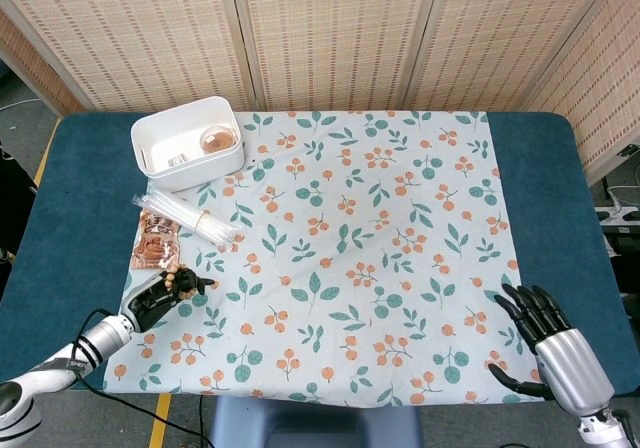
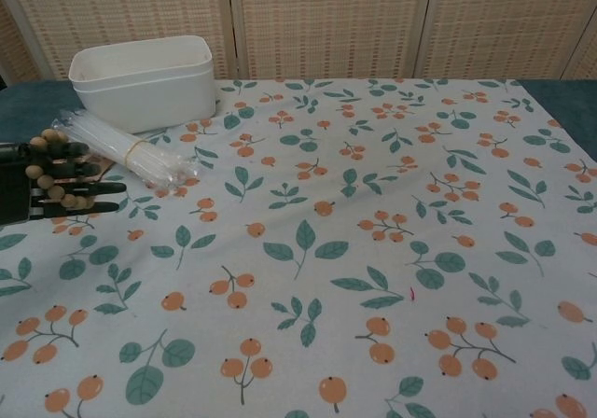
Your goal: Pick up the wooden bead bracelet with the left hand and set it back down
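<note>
Left hand (image 2: 42,183) grips the wooden bead bracelet (image 2: 47,171) near table's left edge; light, floppy, beads slippery, best hooked through loop.

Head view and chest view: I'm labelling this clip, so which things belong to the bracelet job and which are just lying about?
Part of the job:
wooden bead bracelet, held in the fingers
left hand, holding it

Just lying about:
white bin with items inside
bundle of clear tubes
brown packet
floral cloth
right hand, holding nothing
</note>
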You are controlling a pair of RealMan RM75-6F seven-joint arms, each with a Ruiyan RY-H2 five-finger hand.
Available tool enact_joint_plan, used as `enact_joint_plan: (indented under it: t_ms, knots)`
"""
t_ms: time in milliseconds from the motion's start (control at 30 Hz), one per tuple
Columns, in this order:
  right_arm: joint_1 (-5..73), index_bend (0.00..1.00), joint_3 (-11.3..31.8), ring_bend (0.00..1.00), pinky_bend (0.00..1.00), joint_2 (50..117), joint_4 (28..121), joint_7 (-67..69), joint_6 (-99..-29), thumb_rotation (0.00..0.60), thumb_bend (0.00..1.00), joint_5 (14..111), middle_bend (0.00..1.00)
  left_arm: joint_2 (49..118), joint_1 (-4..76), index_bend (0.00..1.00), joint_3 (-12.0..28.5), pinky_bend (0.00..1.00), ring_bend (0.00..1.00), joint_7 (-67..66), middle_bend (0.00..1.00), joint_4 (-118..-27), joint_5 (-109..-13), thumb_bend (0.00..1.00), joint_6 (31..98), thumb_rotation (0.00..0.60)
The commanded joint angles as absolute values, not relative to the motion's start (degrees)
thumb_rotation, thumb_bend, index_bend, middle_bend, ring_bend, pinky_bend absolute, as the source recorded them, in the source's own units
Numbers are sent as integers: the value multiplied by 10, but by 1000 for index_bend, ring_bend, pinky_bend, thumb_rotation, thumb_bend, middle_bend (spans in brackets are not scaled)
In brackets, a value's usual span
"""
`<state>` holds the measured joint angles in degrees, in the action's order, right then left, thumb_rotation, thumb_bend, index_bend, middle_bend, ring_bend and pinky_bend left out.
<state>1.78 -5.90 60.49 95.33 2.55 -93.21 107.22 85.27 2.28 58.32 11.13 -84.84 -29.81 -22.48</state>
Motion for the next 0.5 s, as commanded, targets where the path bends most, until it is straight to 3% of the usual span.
enact_joint_plan:
  t_ms: [33, 133, 300, 500]
  knots:
    - [18, 0, -59, 0, 0, 605, 953, 26, -932, 411, 200, 1071, 0, 857, 22, 480, 588, 2, 147, 96, 444, -840, -299, 1000, -243, 600]
    - [17, 0, -58, 0, 0, 604, 954, 26, -931, 411, 200, 1070, 0, 862, 20, 441, 593, 0, 133, 85, 423, -832, -295, 983, -256, 600]
    - [17, 0, -58, 0, 0, 603, 955, 26, -929, 411, 200, 1068, 0, 869, 16, 418, 599, 0, 130, 63, 417, -822, -289, 764, -280, 600]
    - [17, 0, -57, 0, 0, 603, 956, 25, -929, 410, 200, 1067, 0, 873, 16, 415, 603, 0, 131, 46, 417, -814, -282, 653, -294, 600]
